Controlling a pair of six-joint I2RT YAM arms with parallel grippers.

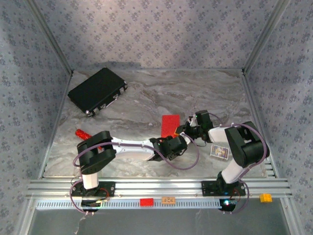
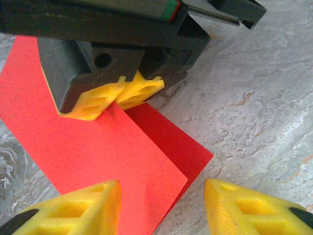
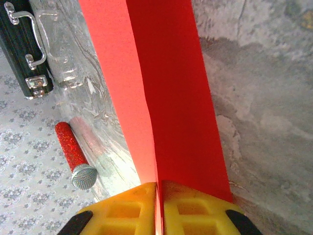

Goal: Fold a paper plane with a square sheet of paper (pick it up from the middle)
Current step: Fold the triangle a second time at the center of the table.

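Observation:
The square sheet of paper point(image 1: 170, 124), bright red, lies doubled over into a narrow rectangle at the table's middle; a paper plane is out of view. My right gripper point(image 1: 189, 129) is shut on the sheet's right long edge, and its yellow fingertips point(image 3: 159, 198) pinch only the upper layer's free edge. In the left wrist view the upper layer point(image 2: 98, 152) stands lifted over the darker lower layer point(image 2: 181, 144). My left gripper point(image 2: 164, 210) is open just in front of the sheet's corner, its left finger point(image 2: 78, 208) over the paper, its right finger point(image 2: 249, 208) over bare table.
A black case point(image 1: 98, 90) lies at the back left. A red glitter microphone point(image 1: 82, 134) rests by the left arm's base. A small card point(image 1: 219, 152) sits next to the right arm. Red point(image 1: 146, 201), orange point(image 1: 168, 199) and yellow point(image 1: 265, 198) blocks sit on the front rail.

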